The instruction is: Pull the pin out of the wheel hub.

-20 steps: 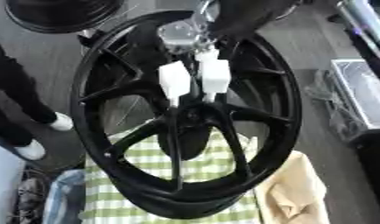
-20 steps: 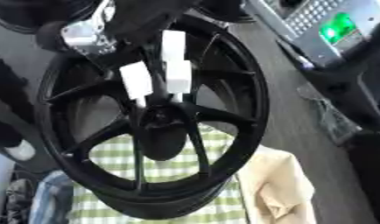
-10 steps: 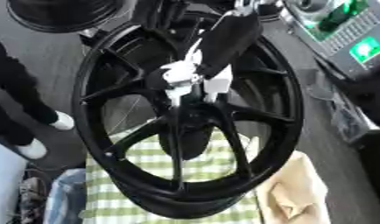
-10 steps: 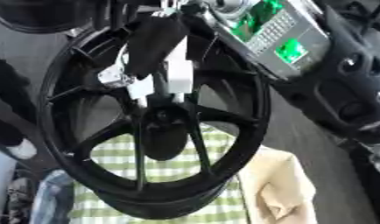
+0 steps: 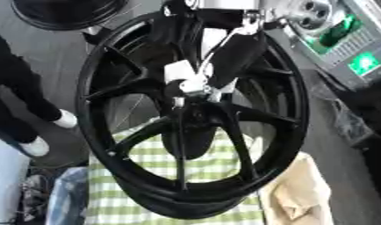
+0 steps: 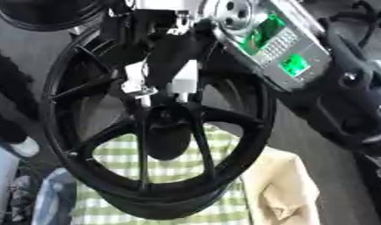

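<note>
A big black spoked wheel [image 5: 94, 132] lies on a green and white checked cloth [image 5: 147, 176]. Its hub [image 5: 195, 121] is at the middle of the view. My right hand [image 5: 228, 61] reaches down from the top edge, black and silver. Its fingers are open just above the hub, by the white blocks on the wheel. The hand hides part of them. My left hand shows in neither view.
My grey right forearm with green lit screens [image 5: 343, 48] shows at the upper right. A second black wheel [image 5: 63, 13] lies at the top left. A person's dark legs [image 5: 24, 96] stand at the left. A beige cloth [image 5: 297, 193] lies lower right.
My right hand has dropped from above the wheel to the hub and its fingers are still mostly open. My grey right forearm with green screens has swung in from the upper right.
</note>
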